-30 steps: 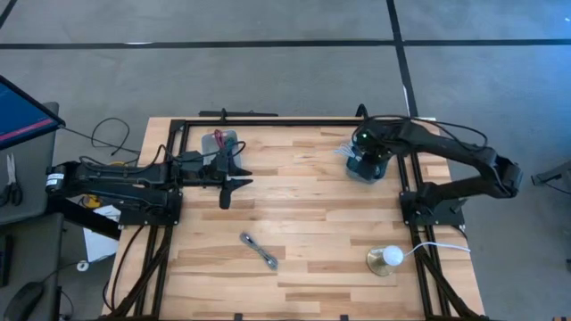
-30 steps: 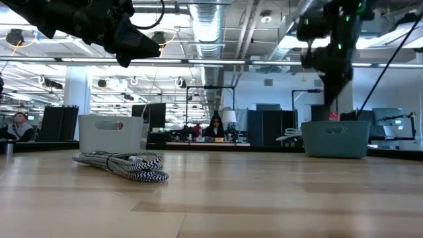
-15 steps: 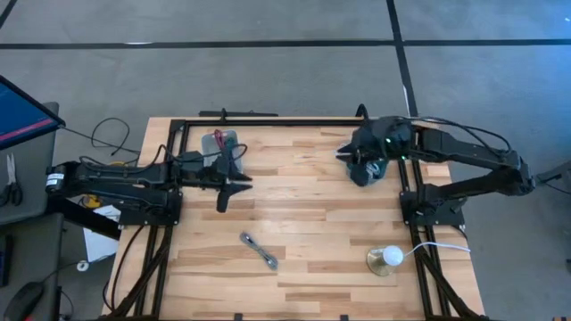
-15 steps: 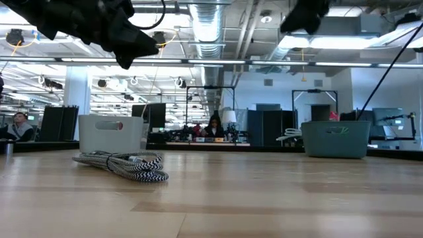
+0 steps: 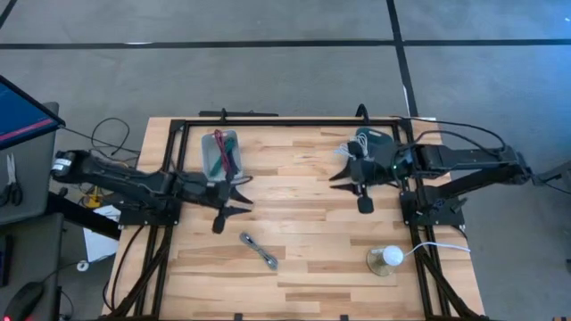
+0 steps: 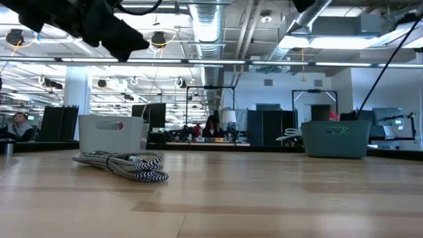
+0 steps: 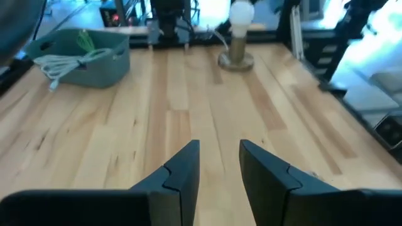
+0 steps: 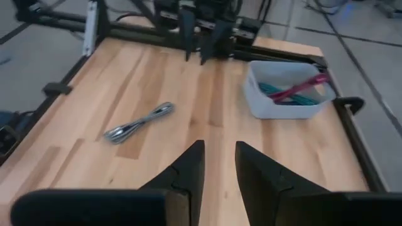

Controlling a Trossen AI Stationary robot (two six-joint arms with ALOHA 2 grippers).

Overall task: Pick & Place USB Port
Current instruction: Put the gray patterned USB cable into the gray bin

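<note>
The striped braided USB cable (image 5: 260, 251) lies coiled on the wooden table, near its near edge; it also shows as the coil (image 6: 125, 164) in the low view and the cable (image 8: 139, 122) in the right wrist view. My left gripper (image 5: 234, 201) hovers open above the table, just to the far-left of the cable; its fingers (image 7: 218, 154) point toward the table's right. My right gripper (image 5: 341, 171) hovers open beside the teal bin (image 5: 371, 141) and points toward the table's left, fingers (image 8: 220, 150) apart. Neither gripper holds anything.
A pale bin (image 5: 221, 152) with red and green cables stands at the far left, also seen as the bin (image 8: 289, 91). The teal bin (image 7: 81, 53) holds white cables. A lamp with a round bulb (image 5: 386, 259) stands near the right edge. Black frame rails border the table.
My right gripper has risen out of the teal bin, moved toward the near edge and tipped from pointing down to pointing level toward the table's left. My left gripper has shifted a little toward the near edge, uncovering the pale bin. The cable has stayed put.
</note>
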